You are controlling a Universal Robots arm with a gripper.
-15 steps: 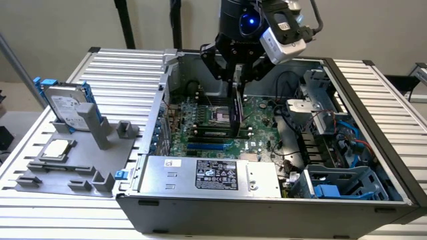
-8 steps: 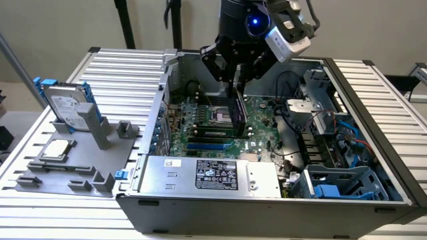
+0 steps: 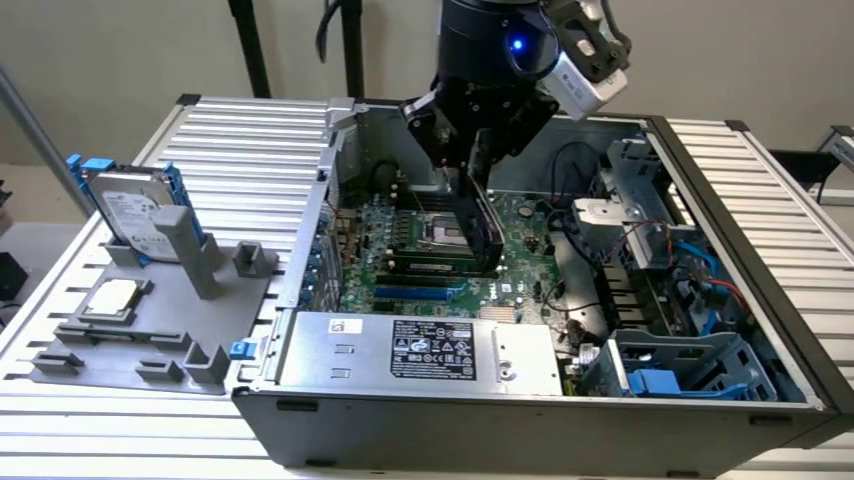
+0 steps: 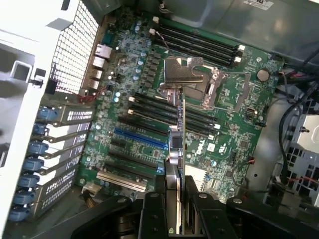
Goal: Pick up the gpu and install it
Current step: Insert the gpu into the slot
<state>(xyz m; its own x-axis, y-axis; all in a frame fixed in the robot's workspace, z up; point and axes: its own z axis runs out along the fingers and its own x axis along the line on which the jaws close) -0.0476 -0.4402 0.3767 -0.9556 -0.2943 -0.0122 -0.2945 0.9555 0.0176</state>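
"GPU (image 3: pixel 483 235) first: where is it?"

"Inside the open case (image 3: pixel 534 440), hanging on end over the motherboard (image 3: pixel 523 228). The gripper (image 3: pixel 470 170) has it by the upper end. From the wrist view the card (image 4: pixel 178 149) shows edge-on, with its silver bracket (image 4: pixel 183 73) at the end farthest from the gripper (image 4: pixel 178 214)."

"How do the jaws stand?"

"Drawn in narrow, one finger against each face of the card, so it is firmly held."

"Has it met the board?"

"I cannot tell whether the low end touches. It lines up over the black memory slots (image 4: pixel 149 107), just beside the CPU socket (image 4: pixel 219 87)."

"What crowds it?"

"The socket's metal frame sits close by on one side. The blue expansion slot (image 4: pixel 142 139) and the black slots next to it lie nearer the rear wall, where a row of blue latches (image 4: pixel 27 164) holds the slot covers. Toward the exterior view's right, black cables (image 3: pixel 577 165) loop beside the board, and beyond them is a drive cage (image 3: pixel 667 375) with blue parts."

"And in front?"

"The labelled power supply (image 3: pixel 427 350) fills the near edge of the case."

"Outside the case?"

"On the exterior view's left, a grey fixture (image 3: pixel 174 335) carries a hard drive (image 3: pixel 134 205) with blue rails, standing upright, and a small square CPU chip (image 3: pixel 114 297) lying flat. Both are well apart from the gripper."
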